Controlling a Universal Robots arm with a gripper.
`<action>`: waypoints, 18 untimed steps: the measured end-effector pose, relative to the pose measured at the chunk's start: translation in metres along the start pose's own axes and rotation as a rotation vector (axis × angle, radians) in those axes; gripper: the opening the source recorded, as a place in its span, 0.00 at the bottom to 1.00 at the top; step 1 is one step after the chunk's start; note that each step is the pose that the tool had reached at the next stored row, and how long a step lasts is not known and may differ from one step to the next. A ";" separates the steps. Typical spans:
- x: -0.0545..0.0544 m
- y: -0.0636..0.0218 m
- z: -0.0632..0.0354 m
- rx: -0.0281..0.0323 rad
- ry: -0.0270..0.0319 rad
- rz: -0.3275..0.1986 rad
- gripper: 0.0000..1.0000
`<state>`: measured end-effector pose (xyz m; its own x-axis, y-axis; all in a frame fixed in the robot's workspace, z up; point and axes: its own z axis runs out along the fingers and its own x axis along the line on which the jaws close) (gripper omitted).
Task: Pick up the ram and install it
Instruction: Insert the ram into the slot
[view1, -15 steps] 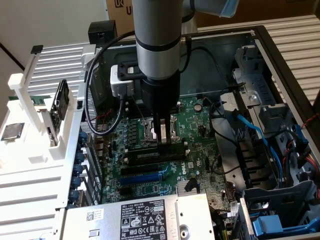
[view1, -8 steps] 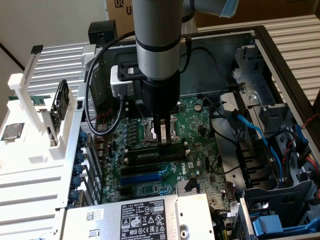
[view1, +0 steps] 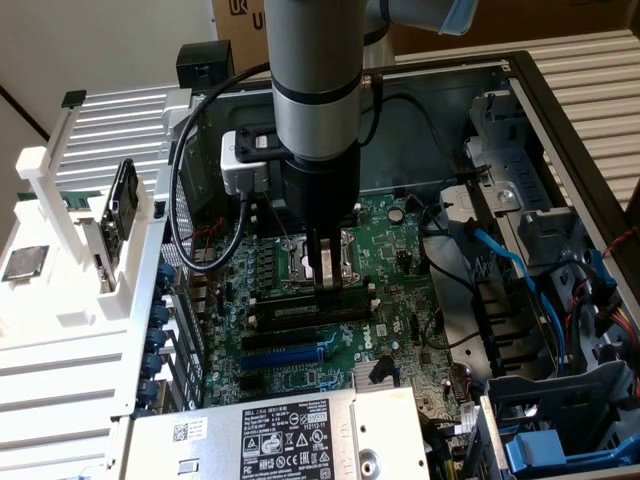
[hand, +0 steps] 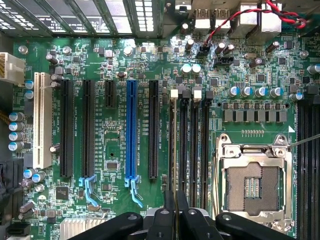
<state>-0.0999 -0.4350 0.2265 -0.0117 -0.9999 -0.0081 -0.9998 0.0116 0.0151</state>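
Note:
In the exterior view my gripper (view1: 325, 283) reaches straight down into the open computer case, its fingertips at the memory slots (view1: 310, 300) just beside the CPU socket (view1: 305, 262). From the wrist, the two black fingers (hand: 169, 212) stand close together, and my gripper (hand: 175, 206) is shut on the ram (hand: 175, 165). The ram appears edge-on as a thin strip. It runs along the outermost black memory slot (hand: 173, 130), the one with a white end clip. How deep it sits in the slot is hidden.
Three more black memory slots (hand: 196, 145) lie between that slot and the CPU socket (hand: 252, 185). The blue expansion slot (hand: 131, 135) lies on the other side. Blue and black cables (view1: 500, 260) and drive bays crowd the exterior view's right. A white parts rack (view1: 90, 230) stands at its left.

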 end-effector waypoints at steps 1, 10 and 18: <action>0.000 0.0000 0.0000 0.0000 0.0000 0.000 0.13; 0.000 0.0017 -0.0064 0.0001 0.0000 0.000 0.21; -0.001 0.0058 -0.0162 0.0030 -0.0001 0.000 0.21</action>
<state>-0.1054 -0.4336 0.2428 -0.0117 -0.9999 -0.0082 -0.9999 0.0116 0.0120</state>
